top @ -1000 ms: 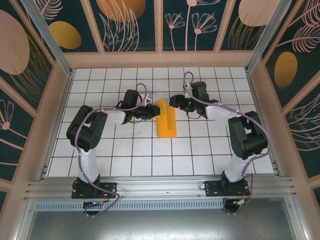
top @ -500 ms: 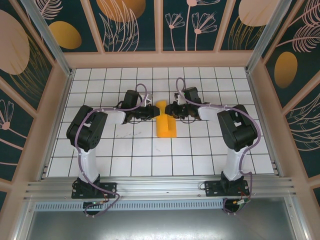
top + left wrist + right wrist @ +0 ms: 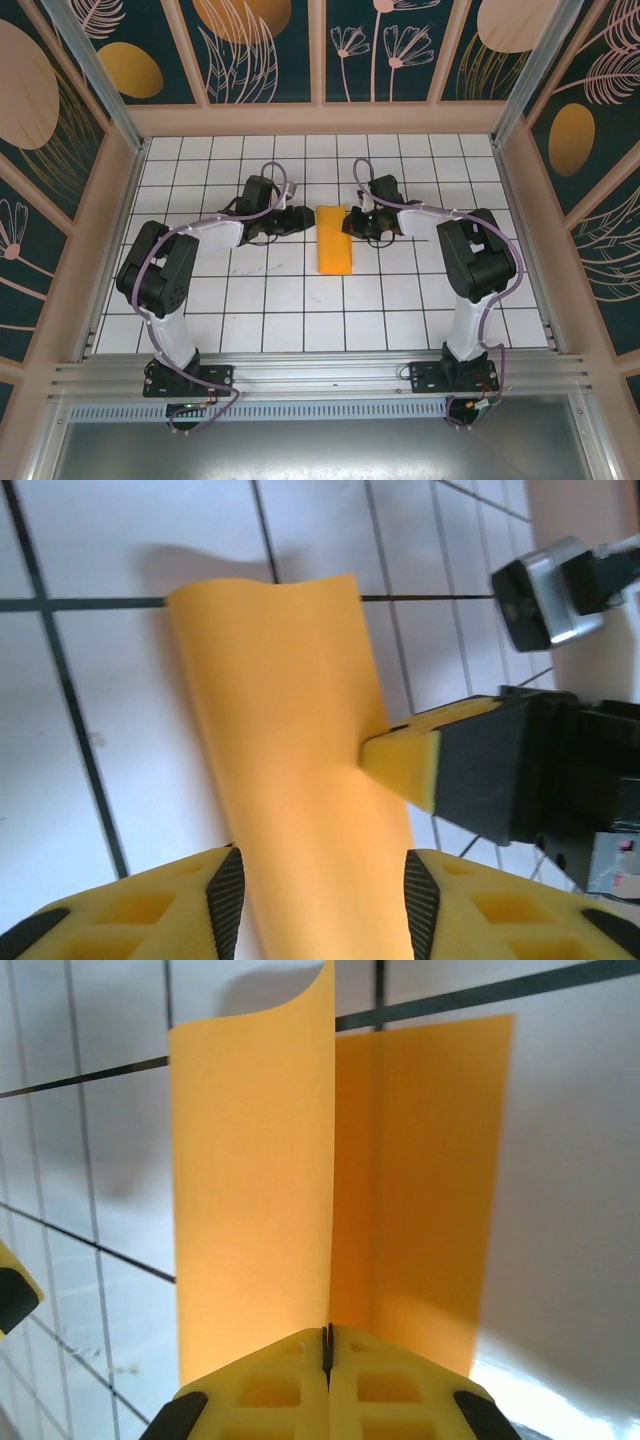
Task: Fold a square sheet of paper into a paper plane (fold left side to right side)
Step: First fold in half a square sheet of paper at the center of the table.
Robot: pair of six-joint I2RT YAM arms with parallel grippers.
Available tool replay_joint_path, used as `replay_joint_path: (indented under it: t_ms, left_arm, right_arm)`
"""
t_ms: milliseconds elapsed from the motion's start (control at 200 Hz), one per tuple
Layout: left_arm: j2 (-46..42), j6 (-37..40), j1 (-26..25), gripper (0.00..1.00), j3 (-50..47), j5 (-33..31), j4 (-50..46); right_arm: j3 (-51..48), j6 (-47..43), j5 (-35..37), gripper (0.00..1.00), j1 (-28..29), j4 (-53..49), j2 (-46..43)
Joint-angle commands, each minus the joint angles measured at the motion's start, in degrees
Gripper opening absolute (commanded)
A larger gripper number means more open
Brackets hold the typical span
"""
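Your right fingers point(image 3: 327, 1360) are pressed together. The two yellow moulded blocks, each with square pockets, meet at a hairline seam. They are clamped on the edge of the square sheet of paper point(image 3: 250, 1190).

The sheet is thin, plain orange-yellow stock with a smooth matt face, and it is folded over on itself. One layer rises straight ahead of the right fingers and curls over at its far corner. The other layer lies flat on the desk point(image 3: 570, 1160), just to the right of them and darker where the raised layer shades it.

From above, the sheet point(image 3: 334, 245) reads as a narrow rectangle lying between the two sets of fingers. The right fingers point(image 3: 349, 224) touch its right edge near the far end.

Your left fingers point(image 3: 302, 217) sit just beside its left edge and stand apart. In the left wrist view their black pads point(image 3: 226, 890) flank the near end of the sheet point(image 3: 290, 750) without pinching it. The paper runs away from them as a slightly bowed strip with a gently wavy far edge. A yellow wedge-shaped tip of the right fingers point(image 3: 405, 768), set in a black housing, meets its right-hand edge ahead of the left pads.

The desk point(image 3: 260, 300) is glossy white, ruled into square tiles by thin dark lines.
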Motion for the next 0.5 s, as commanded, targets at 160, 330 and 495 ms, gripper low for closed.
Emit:
replay_joint_path:
  t_ms: [160, 330, 495]
  left_arm:
    - [5.44, 2.96, -3.45, 0.57, 5.94, -5.37, -7.97]
    - [8.31, 3.23, -4.66, 0.58, 8.71, -7.34, -9.98]
    - [10.92, 3.95, -5.65, 0.47, 10.54, -9.07, -11.79]
  right_arm:
    - [1.07, -1.37, 2.81, 0.02, 0.27, -1.60, 0.06]
    - [1.12, -1.46, 2.55, 0.04, 0.50, -1.41, 0.42]
    - [1.13, -1.96, 3.51, 0.12, 0.59, -1.89, -0.30]
